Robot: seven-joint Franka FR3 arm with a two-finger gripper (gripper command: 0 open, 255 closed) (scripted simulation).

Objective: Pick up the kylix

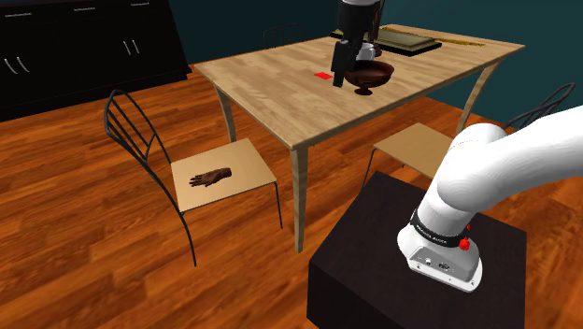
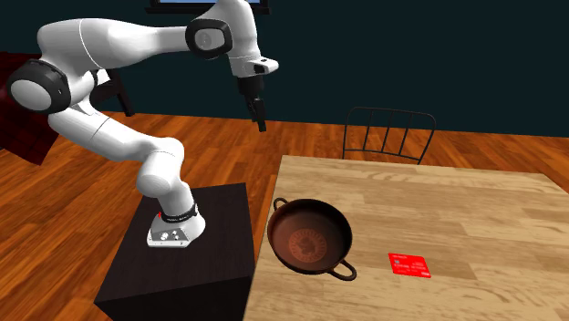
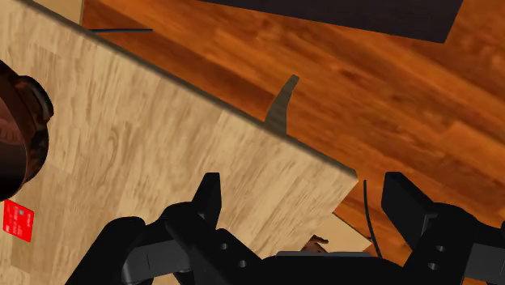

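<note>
The dark brown two-handled stemmed kylix (image 2: pixel 310 239) stands upright on the light wooden worktop (image 2: pixel 456 210) near its edge, beside a red card (image 2: pixel 409 264); the black pincer (image 2: pixel 259 119) hangs released above, apart from it

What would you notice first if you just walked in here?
The big white robot arm rises from its black box and reaches toward the wooden table. A dark brown two-handled bowl sits near the table's edge, with a small red card beside it. Oddly, a brown model hand lies on a chair seat.
</note>
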